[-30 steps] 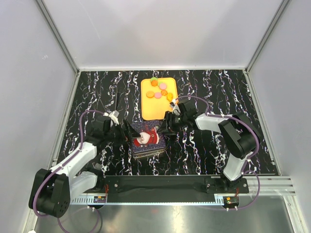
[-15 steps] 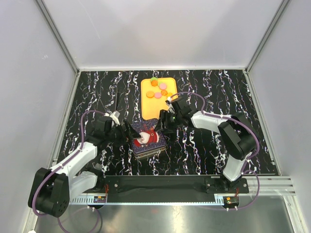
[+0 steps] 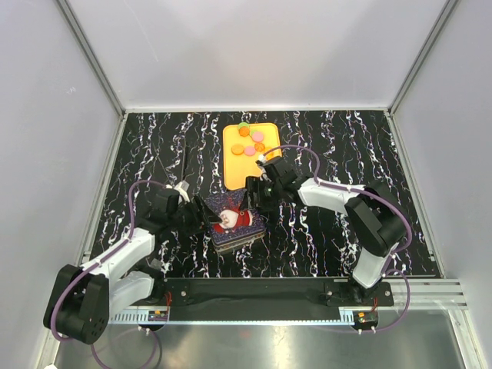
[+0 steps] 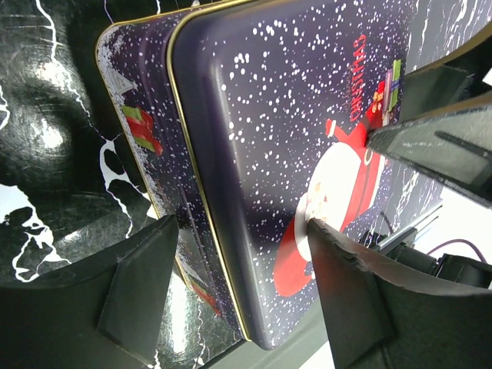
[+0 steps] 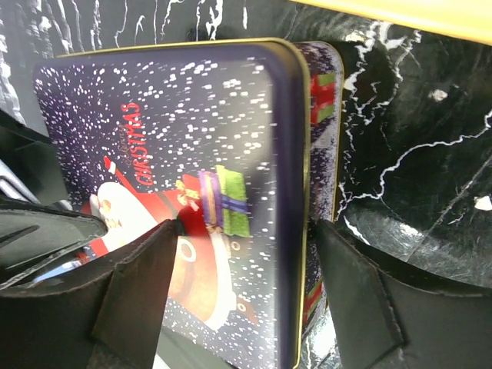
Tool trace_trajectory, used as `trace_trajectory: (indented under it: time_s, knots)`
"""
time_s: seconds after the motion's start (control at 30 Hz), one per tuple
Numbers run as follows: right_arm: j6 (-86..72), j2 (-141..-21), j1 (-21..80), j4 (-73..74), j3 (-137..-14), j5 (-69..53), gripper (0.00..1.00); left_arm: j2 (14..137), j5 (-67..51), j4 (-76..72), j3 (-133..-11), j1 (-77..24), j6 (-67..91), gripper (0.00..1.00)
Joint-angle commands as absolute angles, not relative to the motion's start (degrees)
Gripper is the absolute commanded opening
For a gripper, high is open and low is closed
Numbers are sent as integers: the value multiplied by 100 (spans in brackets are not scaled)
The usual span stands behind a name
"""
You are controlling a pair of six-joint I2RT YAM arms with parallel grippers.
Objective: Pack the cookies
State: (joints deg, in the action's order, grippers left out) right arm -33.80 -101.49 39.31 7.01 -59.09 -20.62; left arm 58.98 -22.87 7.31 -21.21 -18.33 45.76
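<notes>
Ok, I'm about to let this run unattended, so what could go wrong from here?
The lid sits offset on the tin base, with the left gripper and right gripper open astride opposite edges; uneven closing could tip or slide it. A finger might also catch the base and drag the whole tin. The right gripper works close to the yellow tray of cookies and could nudge it.

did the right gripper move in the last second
Yes. In the top view the right gripper has shifted left along the near edge of the yellow tray, ending over the right end of the Christmas tin.
</notes>
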Motion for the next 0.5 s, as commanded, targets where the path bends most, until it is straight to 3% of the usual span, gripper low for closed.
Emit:
trace_trajectory:
  time_s: [0.0,0.3,0.47]
  knots:
    - [-3041,-10099,4341,1326,-6126,-1557,79,5906,-2338,395,-2083,-1925,4676,70]
    - [-2901,-9906,4526,1608,-6258,-1187,81,5950,-2329,404,-2171,-1960,4658,51]
    - [-2830,-9984,4544,1679,-6302,-1177,83,6038,-2303,387,-2171,-1960,4676,48]
